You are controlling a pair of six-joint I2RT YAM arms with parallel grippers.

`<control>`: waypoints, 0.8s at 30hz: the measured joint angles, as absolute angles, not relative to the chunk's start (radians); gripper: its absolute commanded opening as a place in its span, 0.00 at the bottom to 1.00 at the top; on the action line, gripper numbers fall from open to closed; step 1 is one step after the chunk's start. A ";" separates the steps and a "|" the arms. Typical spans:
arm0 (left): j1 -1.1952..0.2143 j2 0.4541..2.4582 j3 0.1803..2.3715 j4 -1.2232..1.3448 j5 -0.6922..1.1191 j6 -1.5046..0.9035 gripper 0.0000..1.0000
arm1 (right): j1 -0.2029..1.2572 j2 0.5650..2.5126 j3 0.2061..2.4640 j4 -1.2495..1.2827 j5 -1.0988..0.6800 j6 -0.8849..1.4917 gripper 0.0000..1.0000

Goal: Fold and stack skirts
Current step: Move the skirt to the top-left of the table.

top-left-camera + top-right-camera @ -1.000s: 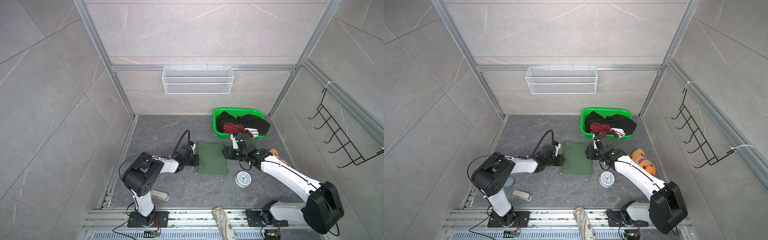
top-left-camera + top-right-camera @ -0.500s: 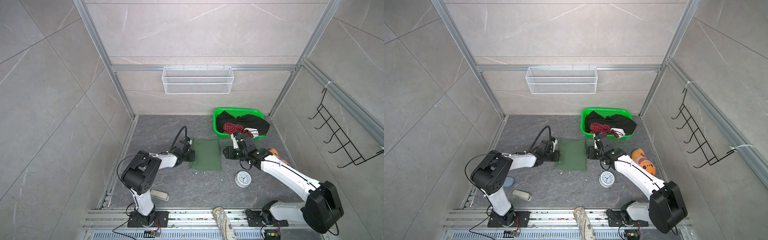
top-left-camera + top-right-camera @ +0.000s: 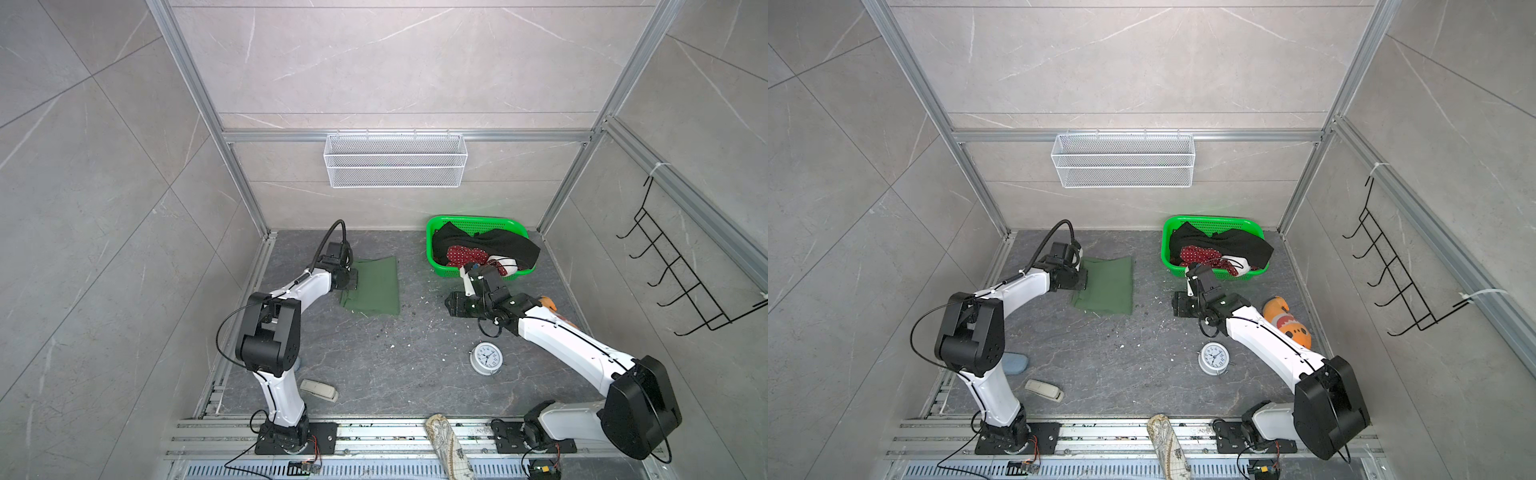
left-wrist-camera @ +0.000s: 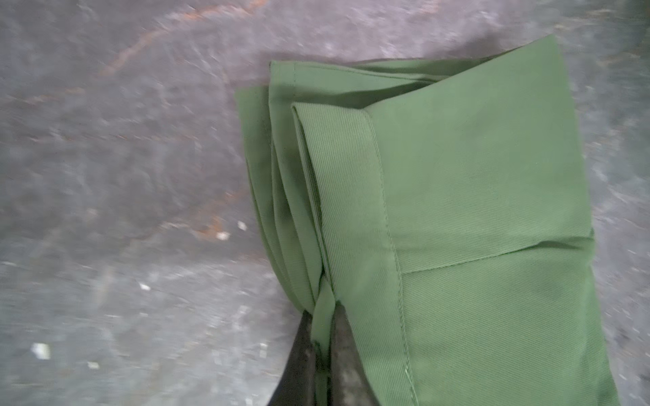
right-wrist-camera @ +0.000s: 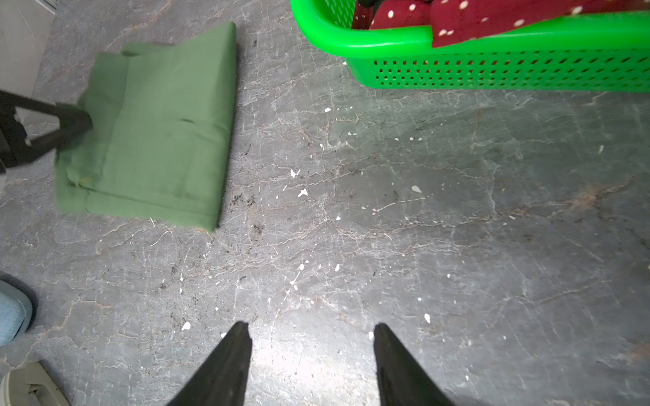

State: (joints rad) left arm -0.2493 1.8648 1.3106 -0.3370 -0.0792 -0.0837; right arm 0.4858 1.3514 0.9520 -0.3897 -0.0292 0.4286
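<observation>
Lying folded into a thick rectangle, the green skirt (image 3: 374,286) rests flat on the grey stone-look desk (image 3: 374,374), left of centre and towards the back wall in both top views. The left wrist view shows several layers stacked along one edge, with a stitched hem running across the top layer. The left tool (image 4: 325,313) is clamped on a narrow tab of cloth at that layered edge, its two dark fingers pressed together with green fabric between them.

The right tool (image 5: 311,328) sits low over bare desk, well apart from the green skirt, its two fingers spread with nothing between them. Just behind it, a bright green plastic basket (image 3: 478,221) stands in the back right corner. The red dotted skirt (image 3: 463,253) lies crumpled inside, with one fold spilling over the rim. The black skirt (image 3: 498,247) is heaped over it and drapes past the right-hand rim. Nearer the front, a small white alarm clock (image 3: 486,357) lies on the desk beside the right arm. An orange fish toy (image 3: 1287,322) lies on the arm's other side.
</observation>
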 measured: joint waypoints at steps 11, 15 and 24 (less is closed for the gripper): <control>-0.165 2.096 1.650 -0.553 -0.213 0.013 0.00 | 0.485 1.352 0.952 -0.393 -0.021 0.428 0.59; -0.144 2.164 1.757 -0.602 -0.245 0.027 0.00 | 0.485 1.353 0.952 -0.393 -0.017 0.424 0.59; -0.109 2.296 1.969 -0.684 -0.314 0.046 0.00 | 0.479 1.376 0.952 -0.392 -0.004 0.410 0.59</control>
State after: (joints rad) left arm -0.1093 2.2959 1.9686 -0.6838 -0.3138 0.0456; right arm 0.4789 1.3762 0.9520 -0.3920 -0.0040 0.4095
